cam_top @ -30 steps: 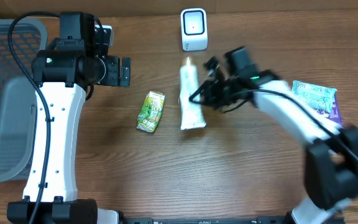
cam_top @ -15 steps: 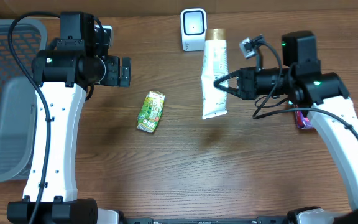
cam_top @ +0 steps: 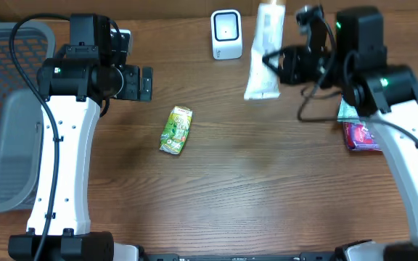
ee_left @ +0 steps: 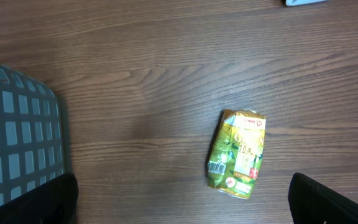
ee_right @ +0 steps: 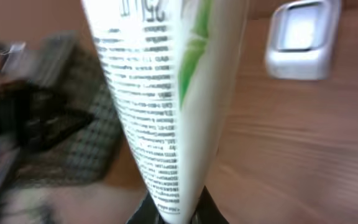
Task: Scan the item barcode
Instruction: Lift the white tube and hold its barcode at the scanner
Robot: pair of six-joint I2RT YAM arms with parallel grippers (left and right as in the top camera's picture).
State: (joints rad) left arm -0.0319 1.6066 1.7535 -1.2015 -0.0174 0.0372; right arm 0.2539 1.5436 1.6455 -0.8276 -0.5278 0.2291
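Right gripper [cam_top: 271,59] clenched on the white tube [cam_top: 265,49], pinching it near mid-length. Tube raised clear of the table [cam_top: 267,188], its cap end off to one side of the fingertips and its crimped end to the other.

Change over the last second: lifted from a low hold above the wood close to the green packet [cam_top: 175,130], then swung up and away. Now hanging just beside the white scanner [cam_top: 226,34]. Scanner placed ahead of the fingertips, just beyond the tube, and seen past the tube's edge in the right wrist view [ee_right: 303,37].

Meaning for the task: pick-up judged complete, presentation to the scanner under way. Printed text plain on the tube face [ee_right: 160,93] turned toward the wrist camera. Barcode itself not made out, so no telling whether it faces the scanner window. Probable need for a turn of the wrist before a read.

Left gripper [ee_left: 185,208] spread wide and empty, unmoved throughout. Green packet [ee_left: 238,152] on the table just ahead of its fingertips, untouched.
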